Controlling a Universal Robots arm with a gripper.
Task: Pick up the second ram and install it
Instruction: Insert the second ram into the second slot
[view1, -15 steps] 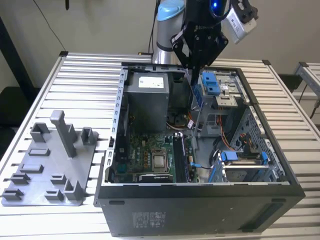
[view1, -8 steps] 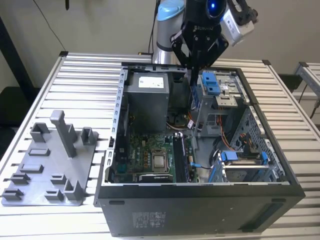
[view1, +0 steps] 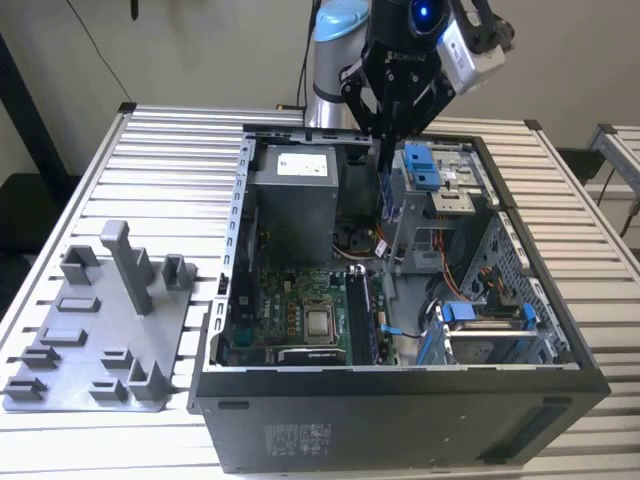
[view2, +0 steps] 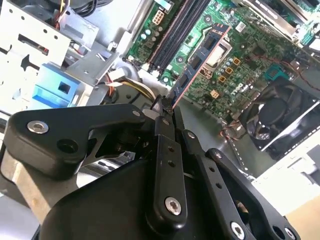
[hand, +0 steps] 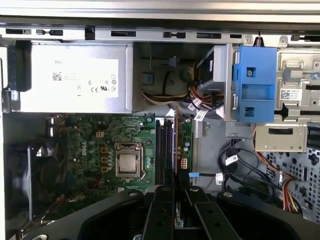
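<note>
My end effector (view2: 167, 109) is clamped on one end of the second ram (view2: 200, 56). The long board hangs edge-down from it into the open computer case (view1: 400, 420). I hold it lengthwise along the memory slots (hand: 162, 150) of the green motherboard (hand: 80, 145), apparently above them and not yet seated.

A slatted metal table (view1: 170, 150) carries an open desktop computer case (view1: 400, 425), lying on its side toward the exterior view's right. A grey plastic holder tray (view1: 50, 385) rests just beside the case, at the left.
</note>
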